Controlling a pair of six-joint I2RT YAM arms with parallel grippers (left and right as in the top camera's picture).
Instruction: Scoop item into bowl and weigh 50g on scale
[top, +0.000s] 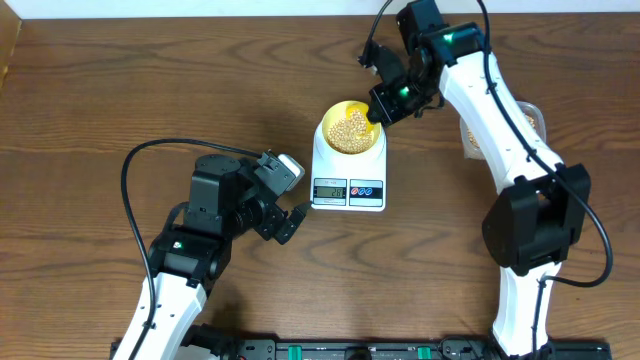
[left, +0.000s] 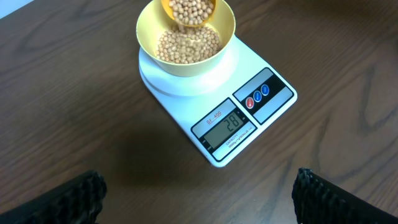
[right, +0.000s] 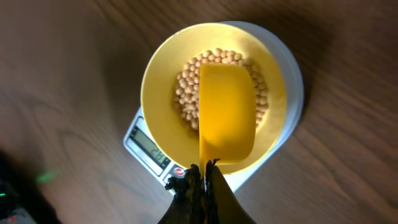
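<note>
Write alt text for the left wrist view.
A yellow bowl of beans sits on a white scale whose display reads 28. A scoop loaded with beans hangs over the bowl's far side. The left gripper, open, shows at the bottom corners.

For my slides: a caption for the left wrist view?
A scoop of beans over the bowl on the scale; display reads 28.

You have the bowl (top: 331, 112) sitting on the rear of the scale (top: 330, 172), with the beans (top: 349, 128) in it. The scoop (right: 227, 118) hangs over the bowl, held in your right gripper (top: 387, 102). Your left gripper (top: 290, 222) sits just left of the scale's front.
</note>
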